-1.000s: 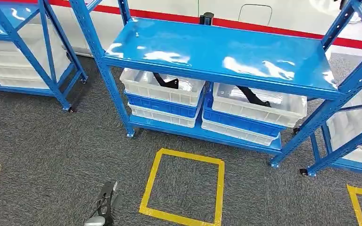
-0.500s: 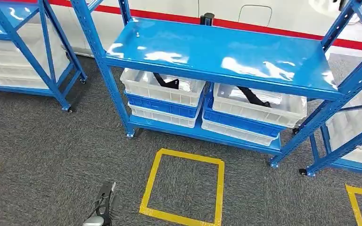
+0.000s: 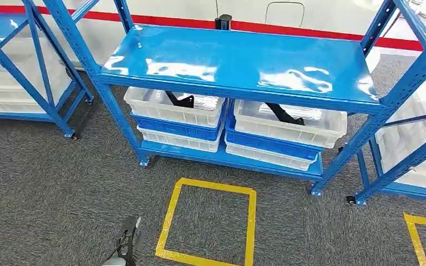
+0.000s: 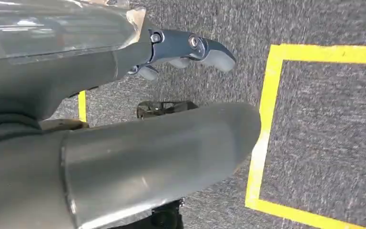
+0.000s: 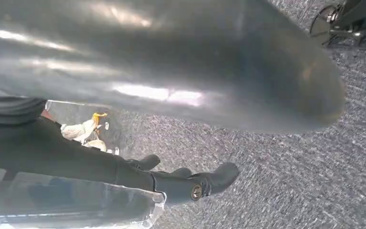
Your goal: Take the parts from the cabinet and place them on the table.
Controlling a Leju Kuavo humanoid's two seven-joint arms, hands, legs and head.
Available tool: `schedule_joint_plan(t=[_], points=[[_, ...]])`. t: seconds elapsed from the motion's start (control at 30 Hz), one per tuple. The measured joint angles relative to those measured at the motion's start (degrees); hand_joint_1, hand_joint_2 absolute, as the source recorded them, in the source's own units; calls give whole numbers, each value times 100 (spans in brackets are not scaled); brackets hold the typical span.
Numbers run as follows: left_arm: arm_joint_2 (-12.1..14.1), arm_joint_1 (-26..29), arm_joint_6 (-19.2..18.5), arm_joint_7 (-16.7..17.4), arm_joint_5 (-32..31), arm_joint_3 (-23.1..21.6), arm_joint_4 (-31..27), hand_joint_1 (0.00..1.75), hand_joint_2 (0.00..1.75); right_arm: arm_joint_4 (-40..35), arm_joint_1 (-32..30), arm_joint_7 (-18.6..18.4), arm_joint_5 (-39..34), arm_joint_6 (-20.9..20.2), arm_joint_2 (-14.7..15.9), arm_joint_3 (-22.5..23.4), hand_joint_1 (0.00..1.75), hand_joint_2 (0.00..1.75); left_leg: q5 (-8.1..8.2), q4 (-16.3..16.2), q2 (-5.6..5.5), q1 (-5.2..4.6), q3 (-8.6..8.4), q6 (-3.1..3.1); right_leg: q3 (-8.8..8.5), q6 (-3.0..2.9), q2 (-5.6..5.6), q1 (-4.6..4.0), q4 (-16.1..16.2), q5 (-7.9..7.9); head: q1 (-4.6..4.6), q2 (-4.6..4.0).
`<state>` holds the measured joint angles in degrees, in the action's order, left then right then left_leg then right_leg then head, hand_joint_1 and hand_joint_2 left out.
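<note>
Two black parts lie in the cabinet's lower bins: one part [image 3: 181, 100] in the left white bin [image 3: 172, 108], the other part [image 3: 284, 114] in the right white bin [image 3: 288, 124]. Each white bin tops a stack of blue and white bins under the blue cabinet's bare middle shelf [image 3: 238, 61]. My left hand [image 3: 125, 247] hangs well above the floor, far from the bins. In the left wrist view the left hand [image 4: 124, 62] holds nothing and its fingers [image 4: 190, 45] are stretched out. My right hand [image 5: 124, 167] also hangs over the carpet with nothing in it, its fingers [image 5: 195, 183] extended.
A yellow tape square [image 3: 169, 216] marks the grey carpet in front of the cabinet, with another tape corner [image 3: 419, 233] at the right. More blue racks with white bins stand at the left [image 3: 28, 83] and right [image 3: 416, 144]. A small black post [image 3: 222, 22] stands behind the shelf.
The whole picture has shifted left and the cabinet looks slightly nearer, so the camera has moved. The left hand stays hanging at the lower edge. The parts have not moved.
</note>
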<state>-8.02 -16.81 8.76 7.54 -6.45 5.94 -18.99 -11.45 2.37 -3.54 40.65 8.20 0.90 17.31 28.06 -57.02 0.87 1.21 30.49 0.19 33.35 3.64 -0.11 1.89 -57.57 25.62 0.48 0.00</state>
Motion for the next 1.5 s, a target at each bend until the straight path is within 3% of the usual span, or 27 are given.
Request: schedule_joint_plan(t=[0.03, 0.07, 0.1, 0.13, 0.17, 0.27, 0.3, 0.33, 0.4, 0.47, 0.53, 0.6, 0.63, 0.7, 0.77, 0.83, 0.93, 0.97, 1.0, 1.03, 1.13, 1.17, 1.27, 1.33, 1.37, 1.43, 1.5], points=[[-2, -1, 0, 0, 2, -22, 0, 0, 0, 0, -8, 0, 2, -2, 11, 0, 0, 0, 57, -23, -10, 58, -24, -67, -16, -148, 23, 23, -33, 35, -24, 2], [4, 0, 0, -4, 2, -24, 2, 0, 0, 0, -13, 0, 0, -2, 9, 0, 0, 0, 639, -1220, -47, 43, 613, -69, -62, -252, 28, -28, -33, 95, -83, 0], [11, 24, -20, -2, 17, -83, 20, 0, 0, 0, -18, 0, -4, -2, 9, 0, 0, 0, 498, -1705, -48, 14, 1063, 34, -132, -330, 62, -121, -34, 153, -83, 0], [15, 22, -20, 0, 44, -103, 26, 0, 0, 0, -15, 2, -4, -2, 9, 0, 0, 0, 152, -1214, -55, -15, 865, 102, -175, -349, 82, -143, -34, 171, -83, 0], [65, -5, -26, 4, 59, -149, 31, 0, 0, 4, -5, 17, -4, 7, -13, 0, 0, 0, -194, -160, -104, -119, 411, 304, -203, -306, 124, -215, -38, 242, -46, 2], [72, -7, -33, 22, 74, -188, 31, 0, 0, 7, -16, 22, -2, 4, -18, 0, 0, 0, -176, -131, -109, -180, 394, 301, -217, -199, 118, -140, 14, 258, -72, 0], [72, -6, -33, 22, 79, -201, 31, 0, 0, 7, -14, 22, -2, 4, -20, 0, 0, 0, -232, -10, -101, -96, 268, 302, -186, -177, 95, -139, -38, 283, -68, 2], [70, -9, -28, 22, 83, -210, 31, 0, 0, 7, -13, 24, -2, 4, -22, 0, 0, 0, -233, 32, -95, -106, 213, 310, -140, -172, 77, -145, -183, 343, -50, 0], [68, -19, -35, 22, 85, -223, 33, 0, 0, 7, -10, 24, -2, 4, 0, -2, 0, 0, -212, 35, -76, -106, 173, 340, 336, -187, 75, -124, -1060, 676, -39, 0], [63, -10, -44, 22, 96, -240, 39, 0, 0, 7, -13, 24, -4, 4, 13, 0, 0, 0, -168, 34, -74, -104, 146, 338, 844, -132, 72, -109, -1851, 846, -37, 0], [61, -2, -44, 22, 101, -247, 44, 0, 0, 7, -42, 24, -4, 4, 20, -2, 0, 0, -111, 33, -89, -87, 75, 306, 795, 8, 65, -70, -1535, 570, -37, 0], [55, -4, -44, 22, 101, -251, 44, 0, 0, 7, -41, 24, -2, 4, 26, -2, 0, 0, -33, 30, -94, -63, -36, 251, 308, 155, 24, -32, -426, 44, -37, 0], [61, -6, -42, 22, 101, -251, 44, 0, 0, 11, -41, 24, -4, 4, 15, 0, 0, 0, 10, 28, -92, -87, -60, 201, 133, 158, -43, -11, 8, -97, 0, 0], [66, -12, -44, 22, 101, -254, 44, 0, 0, 11, -24, 24, -4, 4, 22, 0, 0, 0, 77, 11, -90, -124, -75, 144, 70, -37, 8, -55, 8, -74, -39, 0], [61, -11, -44, 22, 101, -256, 46, 0, 0, 11, -20, 24, -4, 4, 22, -2, 0, 0, 94, 32, -82, -92, -108, 97, 74, -135, 13, -100, -4, -39, -46, 0], [63, -17, -42, 22, 101, -258, 44, 0, 0, 11, -28, 24, -4, 4, 20, 0, 0, 0, 202, -106, -86, -58, -53, 23, 18, -219, 25, -40, 22, -31, -61, 0], [66, -16, -42, 22, 109, -262, 48, 0, 0, 11, -20, 22, -4, 4, 28, 0, 0, 0, 774, -1419, -88, -53, 669, -35, -38, -332, 24, -48, 20, 44, -92, 0], [66, -5, -44, 22, 109, -262, 52, 0, 0, 11, -18, 22, -7, 4, 31, 0, 0, 0, 849, -1789, -88, -53, 920, -40, -54, -352, 25, -61, 20, 60, -94, 0], [66, 2, -44, 22, 111, -262, 57, 0, 0, 11, -19, 22, -9, 4, 31, 0, 0, 0, 765, -1878, -89, -53, 1044, -30, -76, -364, 31, -68, 19, 75, -89, 0], [66, 3, -44, 22, 109, -264, 59, 0, 0, 11, -18, 22, -11, 4, 31, 0, 0, 0, 552, -1699, -88, -53, 1024, -14, -107, -357, 44, -71, 19, 97, -94, 0], [74, -3, -42, 22, 111, -282, 59, 0, 0, 11, -27, 22, -17, 4, 24, 0, 0, 0, -308, -266, -96, -63, 424, 96, -232, -309, 83, -77, 23, 176, -100, 0], [83, -14, -42, 22, 111, -295, 61, 0, 0, 11, -22, 22, -20, 4, 22, 0, 0, 0, -181, -128, -96, -97, 338, 104, -232, -266, 86, -140, 8, 206, -92, 0], [81, -19, -42, 22, 114, -332, 61, 0, 0, 11, -24, 22, -35, 4, 24, 0, 0, 0, -149, -116, -103, -147, 316, 162, -245, -171, 84, -99, 49, 233, -94, 0], [72, -20, -37, 22, 140, -354, 61, 0, 0, 11, -20, 24, -35, 7, 41, 0, 0, 0, -200, 4, -94, -85, 194, 237, -226, -113, 52, -118, -33, 283, -94, 0], [72, -25, -28, 22, 157, -356, 61, 0, 0, 11, -21, 24, -35, 7, 24, -2, 0, 0, -189, 30, -87, -82, 157, 280, -110, -121, 51, -122, -270, 383, -79, 0], [70, -26, -31, 22, 168, -369, 63, 0, 0, 11, -21, 24, -35, 9, 26, 0, 0, 0, -157, 30, -72, -88, 135, 313, 430, -145, 52, -115, -1224, 718, -63, 0], [68, -17, -33, 22, 170, -380, 72, 0, 0, 11, -45, 24, -35, 9, 33, 0, 0, 0, -116, 28, -81, -89, 105, 313, 890, -88, 51, -113, -1895, 828, -59, 0]])
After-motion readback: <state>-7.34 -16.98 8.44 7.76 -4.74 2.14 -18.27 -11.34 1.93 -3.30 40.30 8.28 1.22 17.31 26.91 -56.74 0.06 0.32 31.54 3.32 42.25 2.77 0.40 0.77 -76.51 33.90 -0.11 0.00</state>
